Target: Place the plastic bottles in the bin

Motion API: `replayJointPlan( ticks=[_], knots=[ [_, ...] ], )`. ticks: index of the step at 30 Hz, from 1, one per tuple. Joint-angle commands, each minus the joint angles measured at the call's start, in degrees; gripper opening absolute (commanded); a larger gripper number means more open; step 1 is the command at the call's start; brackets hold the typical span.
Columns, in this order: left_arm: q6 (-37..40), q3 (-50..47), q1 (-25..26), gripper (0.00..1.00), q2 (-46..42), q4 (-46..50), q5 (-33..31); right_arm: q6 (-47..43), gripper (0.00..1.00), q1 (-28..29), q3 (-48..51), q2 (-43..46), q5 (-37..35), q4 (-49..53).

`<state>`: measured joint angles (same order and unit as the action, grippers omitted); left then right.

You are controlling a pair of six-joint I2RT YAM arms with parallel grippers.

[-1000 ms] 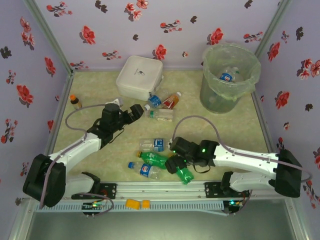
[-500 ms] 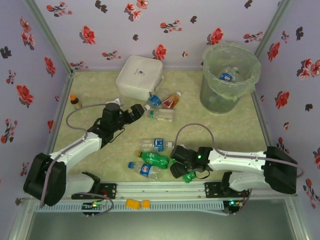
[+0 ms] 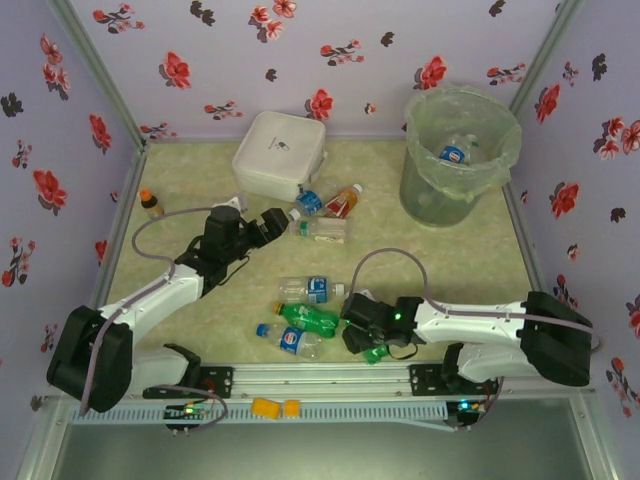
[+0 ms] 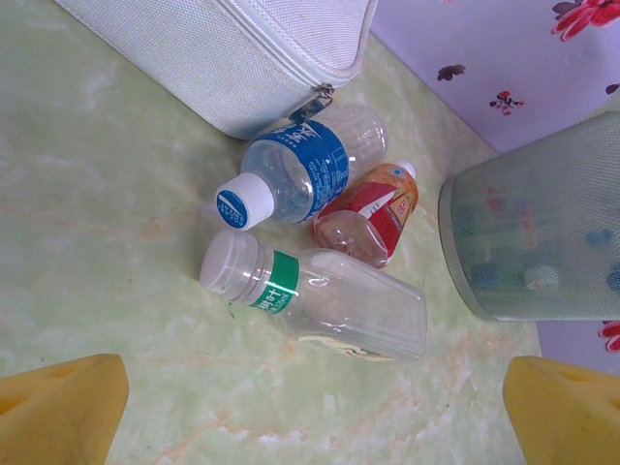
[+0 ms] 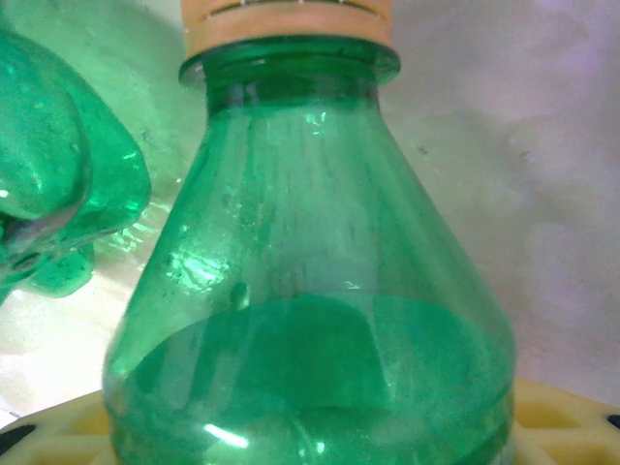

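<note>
Three bottles lie by the white box: a clear one with a green band (image 3: 322,229) (image 4: 320,300), a blue-labelled one (image 3: 308,202) (image 4: 300,174) and a red-orange one (image 3: 343,201) (image 4: 373,208). My left gripper (image 3: 272,222) (image 4: 315,412) is open just short of them. My right gripper (image 3: 358,338) (image 5: 310,426) is low over a green bottle (image 3: 376,351) (image 5: 310,291), its yellow fingers (image 5: 58,426) spread on either side of the body. Three more bottles (image 3: 305,289) (image 3: 308,317) (image 3: 288,340) lie mid-table. The bin (image 3: 460,155) (image 4: 533,242) stands at the back right, with bottles inside.
The white lidded box (image 3: 280,153) (image 4: 223,48) sits at the back centre, touching the blue-labelled bottle. A tiny brown bottle (image 3: 151,204) stands by the left wall. Another green bottle (image 5: 48,194) lies close to the right gripper's left.
My right gripper has dropped toward the near edge and settled lower around the green bottle. The left arm and the other bottles have not moved.
</note>
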<state>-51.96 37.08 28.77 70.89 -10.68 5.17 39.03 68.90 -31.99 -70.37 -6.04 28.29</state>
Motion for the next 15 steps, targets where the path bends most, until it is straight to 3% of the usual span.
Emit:
replayJointPlan(
  ticks=[1, 8, 15],
  knots=[
    [1.0, 1.0, 0.4, 1.00, -0.2, -0.4, 0.4, -1.6, 0.45, -0.5, -4.4, 2.1, -4.5, 4.8],
    [0.9, 0.7, 0.4, 1.00, -0.2, -0.7, 0.2, -7.6, 0.40, -10.0, -11.8, 5.6, -2.3, 5.8],
    [0.9, -0.1, 0.4, 1.00, -0.4, -1.1, 0.2, -17.6, 0.38, -18.7, -25.2, 2.6, -5.7, 1.4]
  ],
)
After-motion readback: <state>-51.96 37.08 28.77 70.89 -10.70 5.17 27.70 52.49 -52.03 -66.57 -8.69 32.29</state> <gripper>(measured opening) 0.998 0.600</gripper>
